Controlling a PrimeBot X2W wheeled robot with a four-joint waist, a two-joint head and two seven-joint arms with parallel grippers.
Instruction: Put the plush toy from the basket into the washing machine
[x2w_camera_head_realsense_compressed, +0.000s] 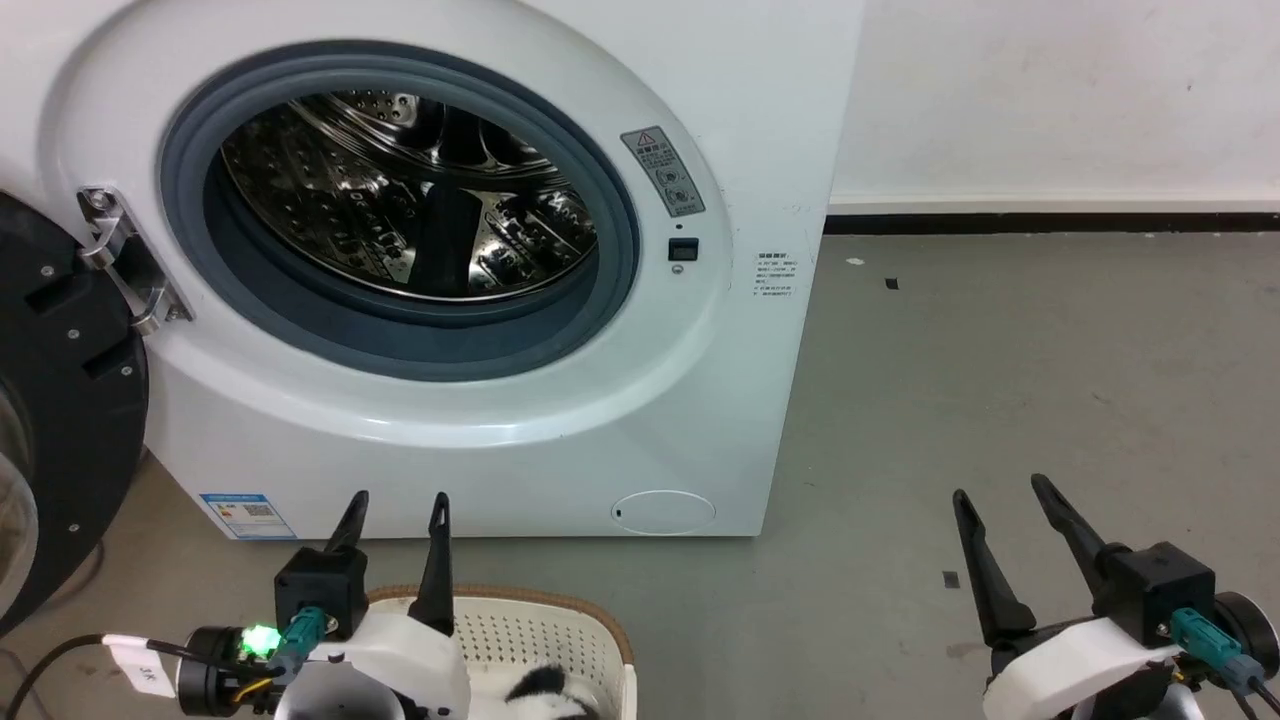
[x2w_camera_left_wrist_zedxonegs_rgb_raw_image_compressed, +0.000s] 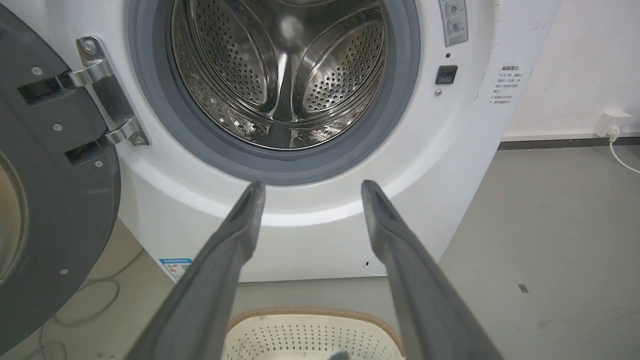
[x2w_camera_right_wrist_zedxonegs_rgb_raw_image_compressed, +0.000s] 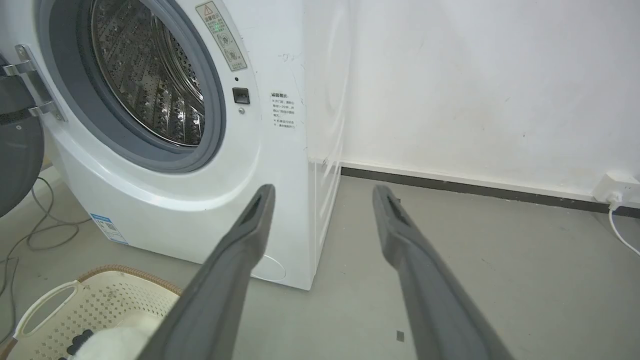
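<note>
The white washing machine (x2w_camera_head_realsense_compressed: 480, 420) stands ahead with its grey-gasketed porthole uncovered and the steel drum (x2w_camera_head_realsense_compressed: 410, 190) bare inside. Its black-framed door (x2w_camera_head_realsense_compressed: 60, 400) hangs swung out at the left. On the floor in front sits the cream basket (x2w_camera_head_realsense_compressed: 540, 620) with a brown rim. A black-and-white plush toy (x2w_camera_head_realsense_compressed: 545, 692) lies in it, mostly cut off by the frame; in the right wrist view the plush toy (x2w_camera_right_wrist_zedxonegs_rgb_raw_image_compressed: 107, 342) shows inside the basket (x2w_camera_right_wrist_zedxonegs_rgb_raw_image_compressed: 100, 300). My left gripper (x2w_camera_head_realsense_compressed: 397, 503) is open above the basket's near-left part. My right gripper (x2w_camera_head_realsense_compressed: 1000, 492) is open over bare floor at the right.
A white wall and dark skirting run behind the grey floor (x2w_camera_head_realsense_compressed: 1000, 380). A wall socket with a white cord (x2w_camera_right_wrist_zedxonegs_rgb_raw_image_compressed: 615, 192) sits far right. Loose cables (x2w_camera_right_wrist_zedxonegs_rgb_raw_image_compressed: 45, 230) lie on the floor left of the machine, under the door.
</note>
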